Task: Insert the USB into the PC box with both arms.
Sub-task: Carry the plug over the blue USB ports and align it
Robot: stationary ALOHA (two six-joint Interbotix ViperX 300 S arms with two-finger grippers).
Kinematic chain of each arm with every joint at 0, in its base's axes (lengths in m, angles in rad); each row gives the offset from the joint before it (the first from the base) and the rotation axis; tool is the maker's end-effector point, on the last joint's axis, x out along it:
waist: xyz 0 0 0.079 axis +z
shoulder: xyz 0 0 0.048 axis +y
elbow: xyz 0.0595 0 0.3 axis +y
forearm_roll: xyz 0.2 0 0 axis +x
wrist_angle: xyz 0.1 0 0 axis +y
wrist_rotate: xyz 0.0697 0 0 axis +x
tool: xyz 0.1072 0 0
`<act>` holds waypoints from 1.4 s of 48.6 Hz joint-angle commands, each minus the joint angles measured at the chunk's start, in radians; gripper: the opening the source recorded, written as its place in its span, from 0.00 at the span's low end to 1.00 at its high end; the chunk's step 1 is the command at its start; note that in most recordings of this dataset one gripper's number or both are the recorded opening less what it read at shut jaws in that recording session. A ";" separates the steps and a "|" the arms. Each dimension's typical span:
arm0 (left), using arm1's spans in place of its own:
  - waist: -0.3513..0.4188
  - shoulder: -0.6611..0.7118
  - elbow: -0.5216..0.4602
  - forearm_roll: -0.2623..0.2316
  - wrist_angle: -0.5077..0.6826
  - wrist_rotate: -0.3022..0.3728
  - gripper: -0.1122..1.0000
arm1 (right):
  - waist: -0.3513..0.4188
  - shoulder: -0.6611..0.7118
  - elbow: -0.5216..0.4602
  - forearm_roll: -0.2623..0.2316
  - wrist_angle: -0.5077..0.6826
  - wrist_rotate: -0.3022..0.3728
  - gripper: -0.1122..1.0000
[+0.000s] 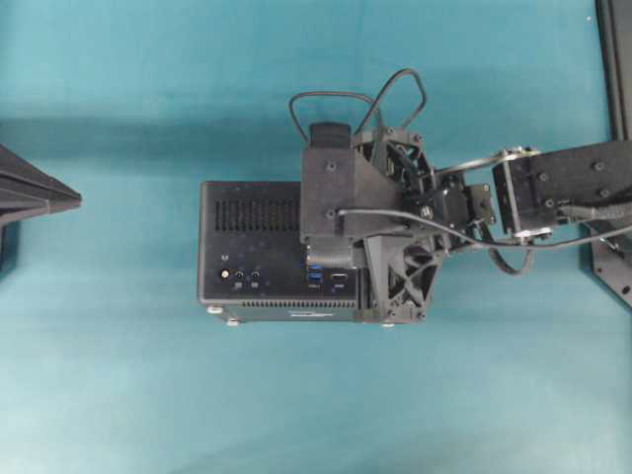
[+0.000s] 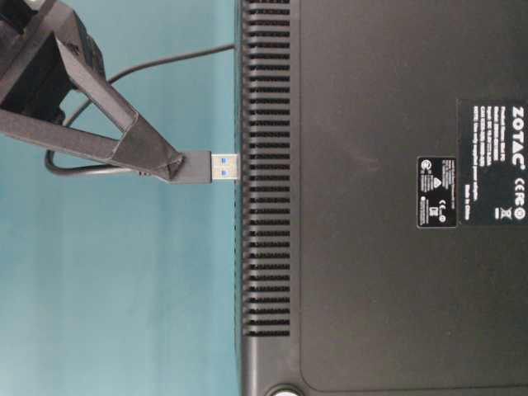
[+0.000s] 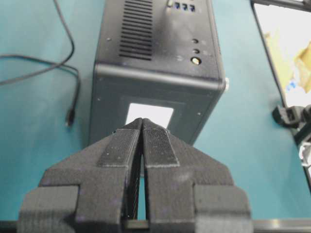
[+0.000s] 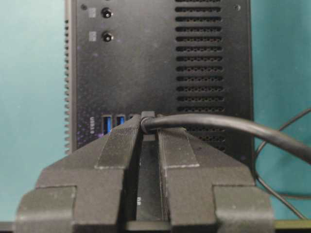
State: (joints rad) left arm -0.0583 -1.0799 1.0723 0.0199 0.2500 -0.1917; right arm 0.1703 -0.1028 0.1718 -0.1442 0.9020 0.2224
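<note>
The PC box [image 1: 252, 247] is a black case lying on the teal table, ports facing up in the overhead view. My right gripper [image 4: 147, 125] reaches over it and is shut on the black plug of the USB [image 2: 210, 167]. The plug's metal tip with blue insert [image 2: 228, 167] just reaches the box's port face [image 2: 264, 165]. Two blue ports [image 4: 108, 124] sit just left of the plug. The cable [image 1: 346, 99] loops behind the box. My left gripper [image 3: 142, 124] is shut and empty, off the box's end; it shows at the overhead view's left edge [image 1: 69, 199].
The cable's loose far end [image 3: 69, 118] lies on the table beside the box. A black frame [image 1: 617, 59] stands at the right edge. A bright panel [image 3: 286, 53] lies to the right in the left wrist view. Small silver feet [image 1: 230, 318] stick out from the box.
</note>
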 commanded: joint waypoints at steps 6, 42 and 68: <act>-0.003 0.006 -0.012 0.002 -0.009 0.000 0.10 | 0.008 -0.005 -0.014 0.003 0.000 0.014 0.18; -0.002 0.005 -0.009 0.002 -0.011 -0.002 0.10 | -0.008 0.000 -0.012 -0.021 -0.006 0.012 0.18; -0.002 0.005 -0.005 0.002 -0.009 -0.002 0.10 | -0.005 0.005 -0.011 -0.020 -0.054 0.043 0.18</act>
State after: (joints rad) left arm -0.0583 -1.0815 1.0799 0.0199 0.2500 -0.1917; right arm 0.1657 -0.0890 0.1718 -0.1626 0.8621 0.2454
